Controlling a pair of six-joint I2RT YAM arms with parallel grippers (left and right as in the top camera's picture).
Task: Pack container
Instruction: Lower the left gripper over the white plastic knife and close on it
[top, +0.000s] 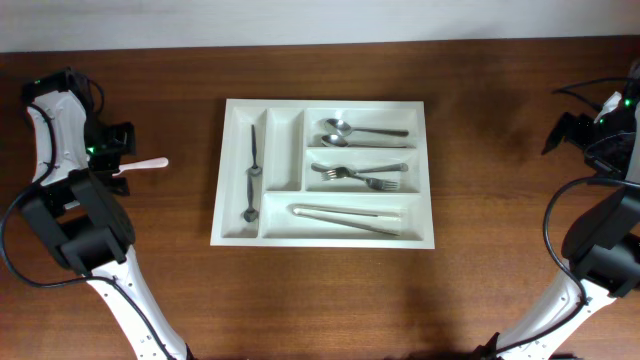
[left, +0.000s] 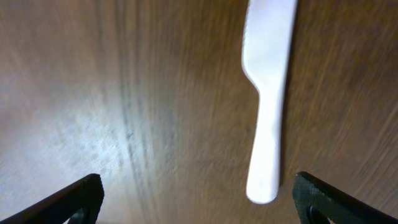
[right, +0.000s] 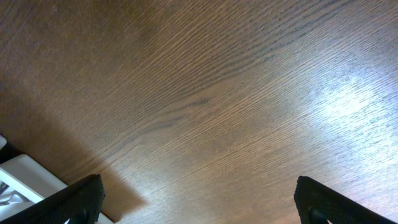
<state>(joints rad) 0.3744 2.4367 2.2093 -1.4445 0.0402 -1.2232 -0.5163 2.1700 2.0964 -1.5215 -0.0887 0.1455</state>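
Observation:
The white container lies in the middle of the table, and its corner shows in the right wrist view. It holds a dark utensil in a narrow compartment, spoons, forks and long metal pieces. A white plastic knife lies on the wood left of the tray. My left gripper hovers just over its handle end, open; the knife sits near the right finger. My right gripper is far right, open over bare wood.
The table's far edge meets a pale wall at the top. Both arms reach in from the near edge, left and right. Cables trail near the right arm.

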